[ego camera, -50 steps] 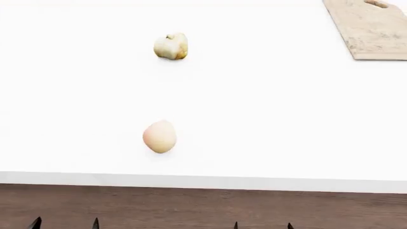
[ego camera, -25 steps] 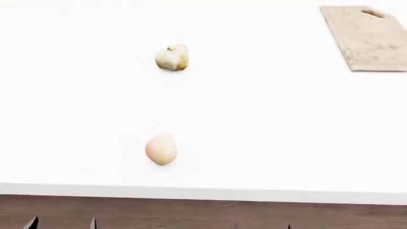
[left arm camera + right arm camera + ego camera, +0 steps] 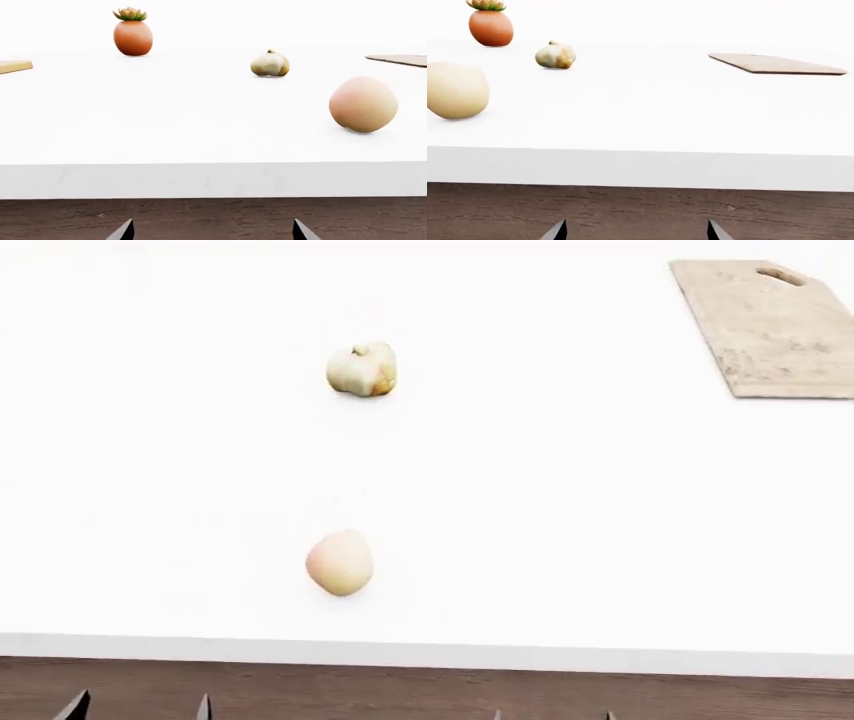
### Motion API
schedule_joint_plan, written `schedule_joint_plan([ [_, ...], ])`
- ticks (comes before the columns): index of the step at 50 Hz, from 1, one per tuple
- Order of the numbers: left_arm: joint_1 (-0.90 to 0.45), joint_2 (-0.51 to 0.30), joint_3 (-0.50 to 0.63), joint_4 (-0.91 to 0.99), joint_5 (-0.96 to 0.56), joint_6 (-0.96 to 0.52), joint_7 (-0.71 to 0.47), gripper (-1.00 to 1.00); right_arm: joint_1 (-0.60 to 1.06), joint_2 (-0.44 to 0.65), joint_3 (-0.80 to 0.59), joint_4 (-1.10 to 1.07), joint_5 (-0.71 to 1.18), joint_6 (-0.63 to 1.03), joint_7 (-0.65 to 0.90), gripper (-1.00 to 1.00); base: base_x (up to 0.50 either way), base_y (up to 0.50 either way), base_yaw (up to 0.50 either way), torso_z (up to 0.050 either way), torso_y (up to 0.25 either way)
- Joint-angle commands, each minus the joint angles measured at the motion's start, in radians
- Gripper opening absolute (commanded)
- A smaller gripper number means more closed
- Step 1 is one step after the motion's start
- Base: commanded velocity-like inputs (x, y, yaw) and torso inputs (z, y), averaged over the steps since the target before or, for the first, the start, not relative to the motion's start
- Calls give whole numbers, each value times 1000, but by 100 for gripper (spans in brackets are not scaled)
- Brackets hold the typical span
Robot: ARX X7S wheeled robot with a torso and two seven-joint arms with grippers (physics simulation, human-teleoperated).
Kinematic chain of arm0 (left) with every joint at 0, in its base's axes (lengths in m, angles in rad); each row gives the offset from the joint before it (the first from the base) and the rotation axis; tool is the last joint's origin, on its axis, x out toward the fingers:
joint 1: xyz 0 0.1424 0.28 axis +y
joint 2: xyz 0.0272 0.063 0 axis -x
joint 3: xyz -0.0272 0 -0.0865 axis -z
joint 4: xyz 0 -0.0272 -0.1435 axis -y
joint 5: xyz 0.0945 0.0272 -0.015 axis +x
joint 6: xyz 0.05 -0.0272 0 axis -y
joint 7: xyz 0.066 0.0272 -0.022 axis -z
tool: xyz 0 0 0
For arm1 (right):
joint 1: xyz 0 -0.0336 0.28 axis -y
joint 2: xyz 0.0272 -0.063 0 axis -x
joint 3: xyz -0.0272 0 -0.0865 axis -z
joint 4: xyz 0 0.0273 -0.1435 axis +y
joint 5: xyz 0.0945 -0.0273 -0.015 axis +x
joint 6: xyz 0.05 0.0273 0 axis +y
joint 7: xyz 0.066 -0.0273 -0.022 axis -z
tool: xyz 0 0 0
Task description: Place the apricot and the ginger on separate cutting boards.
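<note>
Wood board [image 3: 12, 65], only its corner showing in the left wrist view, lies at the far left of the white surface [image 3: 574, 520]. To the right of it and farther back stands a pot [image 3: 133, 36], orange-brown with a green spiky plant on top, upright and well apart from everything else. Next rightward comes the ginger [image 3: 360, 369], a knobbly cream lump with yellow-brown patches, resting on the bare surface toward the far side. Almost straight in front of it, near the front edge, sits the apricot [image 3: 339, 562], smooth and pale peach, also on the bare surface and well apart from the ginger. Neither touches a board. At the far right lies the stone board [image 3: 770, 328], beige and mottled, with its handle hole at the far end, flat and well apart from both pieces. Below the surface's near edge the dark wooden floor [image 3: 400, 695] shows. The left fingers [image 3: 136, 706] appear only as two dark tips at the bottom of the head view, set apart with nothing between them, short of the surface. The right fingers [image 3: 553, 716] show the same way further right, tips spread and empty. Both pairs sit low, in front of the edge, touching nothing.
</note>
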Motion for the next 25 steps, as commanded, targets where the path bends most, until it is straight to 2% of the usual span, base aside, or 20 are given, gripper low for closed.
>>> schedule_joint_plan([
  [1,-2,-13,24,7,-2,-24,-8,100,-4,10,-11,-6,9,-3,14,100,0,0,0,0,0],
  [3,-7,-16,29,8,2,-47,-13,100,-2,10,-12,-1,11,-1,17,100,0,0,0,0,0],
  [5,2,-20,29,18,12,10,-16,100,-1,12,-14,-1,13,-2,18,100,0,0,0,0,0],
  [6,3,-15,12,31,-53,-8,10,100,-1,12,-13,0,16,-1,19,100,0,0,0,0,0],
  [9,11,-28,14,107,-67,-77,2,100,0,14,-13,2,21,-2,22,100,0,0,0,0,0],
  [16,-35,-69,-4,488,-184,-430,-42,100,8,18,-22,12,23,2,28,100,0,0,0,0,0],
  [18,-96,-96,35,596,-199,-603,-60,100,7,19,-26,14,28,-1,23,100,0,0,0,0,0],
  [19,-109,-90,26,620,-214,-623,-67,100,7,20,-28,16,26,-2,24,100,0,0,0,0,0],
  [21,-182,-88,12,690,-284,-757,-71,100,9,21,-31,19,27,0,25,100,0,0,0,0,0],
  [25,-313,-80,36,741,-370,-935,-64,100,10,24,-37,17,27,4,28,100,0,0,0,0,0],
])
